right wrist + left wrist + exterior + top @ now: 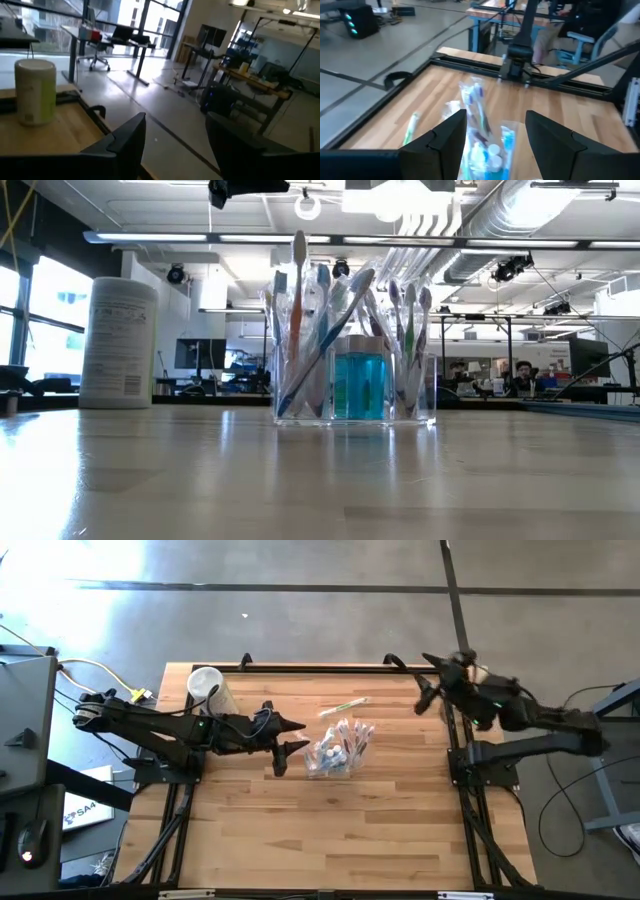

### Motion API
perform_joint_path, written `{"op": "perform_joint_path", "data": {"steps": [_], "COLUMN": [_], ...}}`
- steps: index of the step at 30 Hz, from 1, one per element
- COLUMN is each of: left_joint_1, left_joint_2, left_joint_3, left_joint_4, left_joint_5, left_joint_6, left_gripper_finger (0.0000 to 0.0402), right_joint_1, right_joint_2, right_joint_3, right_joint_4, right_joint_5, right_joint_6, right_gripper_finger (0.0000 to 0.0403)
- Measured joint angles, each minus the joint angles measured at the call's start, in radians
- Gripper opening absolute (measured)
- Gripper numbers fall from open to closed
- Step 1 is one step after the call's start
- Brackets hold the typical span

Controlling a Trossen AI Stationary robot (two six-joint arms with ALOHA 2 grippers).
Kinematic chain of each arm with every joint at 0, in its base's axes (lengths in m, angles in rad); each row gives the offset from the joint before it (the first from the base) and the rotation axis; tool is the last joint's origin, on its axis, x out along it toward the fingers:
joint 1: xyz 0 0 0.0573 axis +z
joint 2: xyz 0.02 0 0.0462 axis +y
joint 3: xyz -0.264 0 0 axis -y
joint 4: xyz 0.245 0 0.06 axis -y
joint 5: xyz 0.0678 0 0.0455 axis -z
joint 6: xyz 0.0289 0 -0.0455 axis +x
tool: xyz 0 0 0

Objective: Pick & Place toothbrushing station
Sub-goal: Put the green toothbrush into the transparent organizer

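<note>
Toothbrushing station upright near table centre, full of toothbrushes, with a blue bottle inside. Left gripper just beside station's left side, fingers parted, nothing between them, not touching the holder. Right gripper moving over the table's far right corner, well apart from station, fingers spread and empty. White cylindrical tub at far left corner. One loose green-tipped toothbrush flat beyond the station.
</note>
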Motion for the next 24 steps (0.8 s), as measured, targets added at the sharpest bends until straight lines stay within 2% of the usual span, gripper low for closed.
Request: {"op": "perform_joint_path", "data": {"steps": [5, 10, 15, 18, 20, 24], "left_joint_1": [0.0, 0.0, 0.0, 0.0, 0.0, 0.0], "left_joint_2": [0.0, 0.0, 0.0, 0.0, 0.0, 0.0], "left_joint_3": [0.0, 0.0, 0.0, 0.0, 0.0, 0.0], "left_joint_4": [-0.001, -0.007, -0.008, -0.01, -0.017, -0.036], "left_joint_5": [0.027, 0.031, 0.07, 0.083, 0.084, 0.084], "left_joint_6": [-0.016, -0.016, -0.017, -0.015, -0.014, -0.013], "left_gripper_finger": [0.0198, 0.0198, 0.0198, 0.0198, 0.0198, 0.0198], "right_joint_1": [-0.261, -0.519, -0.708, -0.775, -0.801, -0.825], "right_joint_2": [0.149, 0.329, 0.489, 0.58, 0.645, 0.772], "right_joint_3": [0.102, 0.155, 0.156, 0.157, 0.157, 0.157], "right_joint_4": [-0.193, -0.351, -0.326, -0.296, -0.288, -0.272], "right_joint_5": [-0.295, -0.598, -0.901, -1.073, -1.126, -1.123], "right_joint_6": [0.133, 0.145, 0.065, 0.022, -0.025, -0.093], "right_gripper_finger": [0.02, 0.02, 0.02, 0.02, 0.02, 0.02]}}
